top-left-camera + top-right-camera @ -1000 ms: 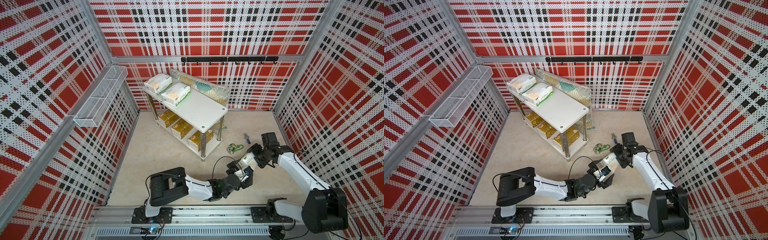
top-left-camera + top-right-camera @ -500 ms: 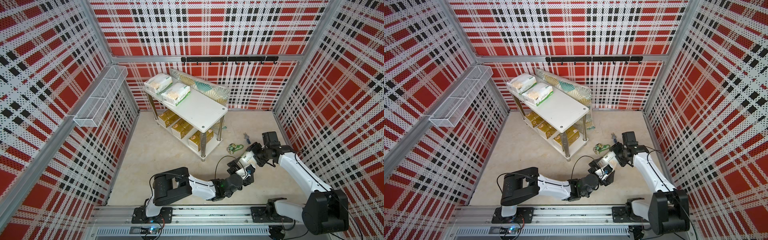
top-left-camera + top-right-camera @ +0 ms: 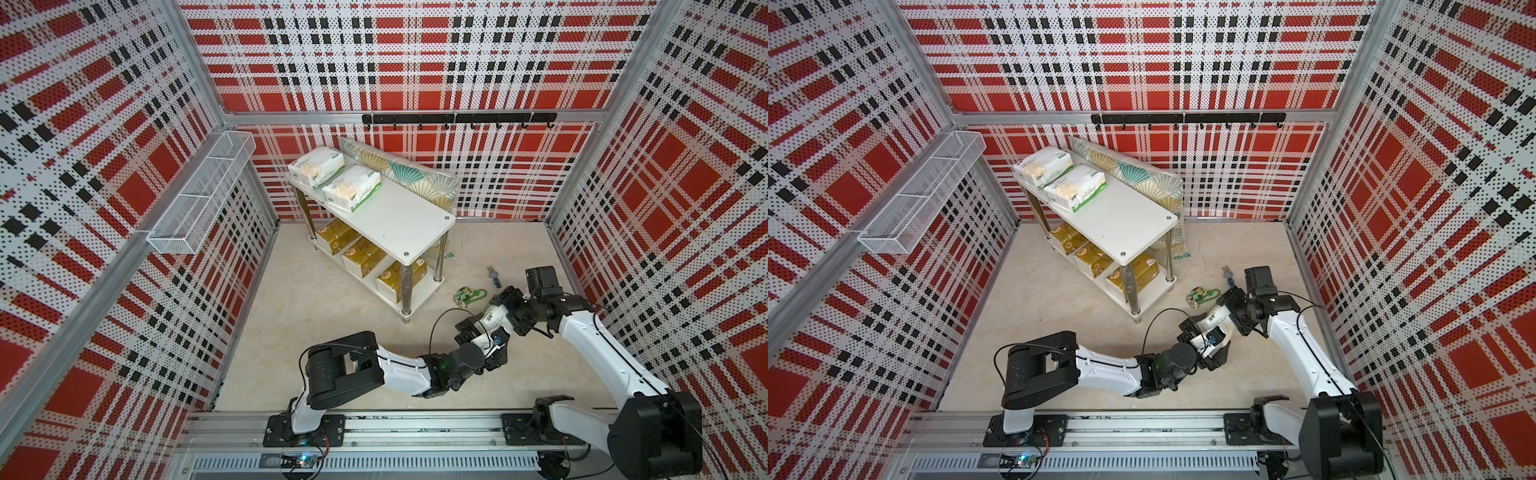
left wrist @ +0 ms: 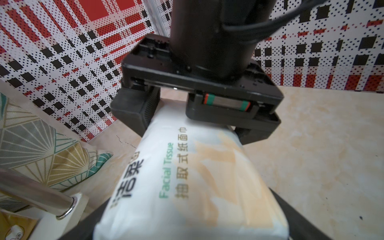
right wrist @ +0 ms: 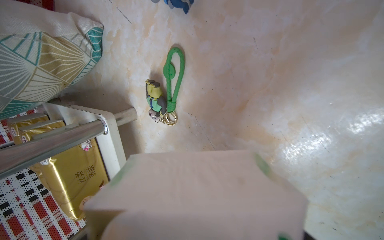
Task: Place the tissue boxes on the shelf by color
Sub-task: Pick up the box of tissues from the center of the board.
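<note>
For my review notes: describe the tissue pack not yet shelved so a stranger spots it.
Find the white two-tier shelf at the back wall, then drop to the floor off its near corner, where both arms meet. The white tissue pack there is clamped in the right gripper: the only pack not on a board.

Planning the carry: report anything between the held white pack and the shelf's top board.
Only the left claw, flanking the white pack's free end. The top board's near end is bare.
</note>
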### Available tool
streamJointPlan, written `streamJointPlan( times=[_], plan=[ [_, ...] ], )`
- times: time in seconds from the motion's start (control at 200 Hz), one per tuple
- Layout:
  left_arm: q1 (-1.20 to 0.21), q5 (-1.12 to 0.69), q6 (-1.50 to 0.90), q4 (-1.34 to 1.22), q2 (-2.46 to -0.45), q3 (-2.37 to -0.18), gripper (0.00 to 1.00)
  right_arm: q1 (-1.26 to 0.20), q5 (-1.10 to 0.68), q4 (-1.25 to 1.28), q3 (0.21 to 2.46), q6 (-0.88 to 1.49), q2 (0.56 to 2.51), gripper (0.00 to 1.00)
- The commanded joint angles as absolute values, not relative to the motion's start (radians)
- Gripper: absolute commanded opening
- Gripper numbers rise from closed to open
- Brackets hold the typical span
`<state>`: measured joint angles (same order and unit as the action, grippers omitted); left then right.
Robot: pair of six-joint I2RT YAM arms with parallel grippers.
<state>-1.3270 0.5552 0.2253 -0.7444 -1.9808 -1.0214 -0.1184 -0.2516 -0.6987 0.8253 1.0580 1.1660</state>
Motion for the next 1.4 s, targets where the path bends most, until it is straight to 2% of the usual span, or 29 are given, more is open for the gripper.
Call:
streamJointPlan(
  times=[0.0,0.296,0.436,0.691,0.726,1.097,1.398],
  plan=[
    [-1.31,0.532,0.225,-0.704,-2.012,-1.058,0.99,-0.139,-0.307,-0.718,0.828,1.041,1.164,0.79],
    [-1.293,0.518,0.226,-0.691,-2.026,-1.083,0.9,-0.141,-0.298,-0.725,0.823,1.033,1.157,0.81],
    [-1.292,0.49,0.22,-0.685,-2.009,-1.068,0.85,-0.14,-0.292,-0.722,0.828,1.018,1.175,0.86],
    [-1.293,0.413,0.162,-0.658,-1.949,-1.027,0.83,-0.112,-0.206,-0.777,0.894,0.934,1.261,0.96],
    [-1.293,0.41,0.153,-0.657,-1.942,-1.022,0.83,-0.097,-0.204,-0.779,0.896,0.922,1.269,1.0],
    [-1.287,0.369,0.101,-0.645,-1.871,-0.978,0.81,0.049,-0.185,-0.774,0.893,0.838,1.307,1.0],
    [-1.279,0.31,0.056,-0.566,-1.738,-0.977,0.8,0.184,-0.152,-0.697,0.875,0.792,1.376,1.0]
  ],
)
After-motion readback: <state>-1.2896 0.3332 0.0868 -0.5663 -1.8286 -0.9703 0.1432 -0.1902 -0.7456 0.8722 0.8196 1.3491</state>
